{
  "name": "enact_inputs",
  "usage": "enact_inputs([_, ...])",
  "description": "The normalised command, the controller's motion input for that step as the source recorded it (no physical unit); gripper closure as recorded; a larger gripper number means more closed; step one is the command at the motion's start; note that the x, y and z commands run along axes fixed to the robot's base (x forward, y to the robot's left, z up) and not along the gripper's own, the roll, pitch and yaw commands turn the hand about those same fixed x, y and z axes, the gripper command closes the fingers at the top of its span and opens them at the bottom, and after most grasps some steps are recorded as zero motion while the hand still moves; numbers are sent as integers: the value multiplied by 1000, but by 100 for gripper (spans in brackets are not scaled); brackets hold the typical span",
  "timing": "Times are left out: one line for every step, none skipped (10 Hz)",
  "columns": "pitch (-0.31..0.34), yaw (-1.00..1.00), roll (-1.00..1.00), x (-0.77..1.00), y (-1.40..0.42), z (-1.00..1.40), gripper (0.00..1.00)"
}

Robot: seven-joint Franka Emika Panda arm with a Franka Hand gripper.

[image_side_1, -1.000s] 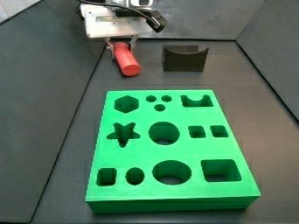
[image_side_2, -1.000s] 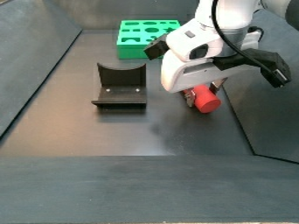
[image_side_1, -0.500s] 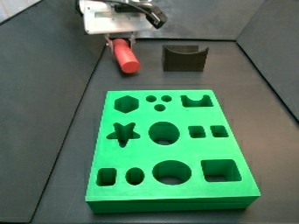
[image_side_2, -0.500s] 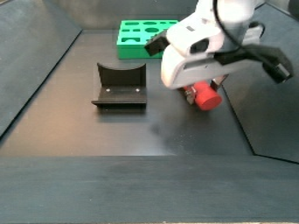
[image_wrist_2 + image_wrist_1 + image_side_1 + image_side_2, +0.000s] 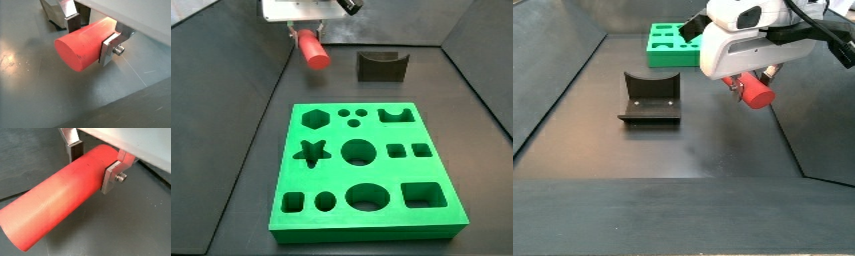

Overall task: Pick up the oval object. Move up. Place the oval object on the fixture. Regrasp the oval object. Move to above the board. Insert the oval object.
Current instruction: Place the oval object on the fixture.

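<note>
Gripper (image 5: pixel 92 28) has the oval object (image 5: pixel 60 203) clamped: fingers (image 5: pixel 111 176) closed flat on either side of it near one end, most of the peg sticking out free, both wrist views agree. Peg looks clear of the worktop (image 5: pixel 660 160) in both side views, hanging tilted under the gripper (image 5: pixel 751 82), with a visible gap below it, so I'd call pick-up done and the move up in progress or finished. Fixture (image 5: pixel 649 99) is empty, notch unoccupied, sitting well apart from the gripper, off to the side. Board (image 5: pixel 369 170) has nothing inserted; oval cut-out is open as far as I can tell. Still left: set the peg in the fixture notch, regrasp, carry above the board, insert. Roughly a third through, by my read.
</note>
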Motion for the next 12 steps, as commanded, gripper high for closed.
enact_inputs([-3, -3, -14, 2, 0, 1000, 100])
enact_inputs([5, 2, -32, -6, -7, 1000, 100])
enact_inputs([6, 8, -44, -10, -9, 1000, 100])
enact_inputs([0, 20, -70, -14, -14, 1000, 100])
enact_inputs([-4, 23, -89, -16, -18, 1000, 100])
enact_inputs([-6, 21, -110, -20, -22, 1000, 100])
enact_inputs([-6, 15, -118, -21, -21, 1000, 100])
enact_inputs([-4, 2, -132, -24, -18, 983, 100])
enact_inputs([0, -7, -137, -21, -13, 856, 100])
enact_inputs([6, -16, -140, -13, -10, 684, 100])
enact_inputs([8, -18, -146, -9, -11, 593, 100])
enact_inputs([7, -22, -155, -6, -4, 421, 100])
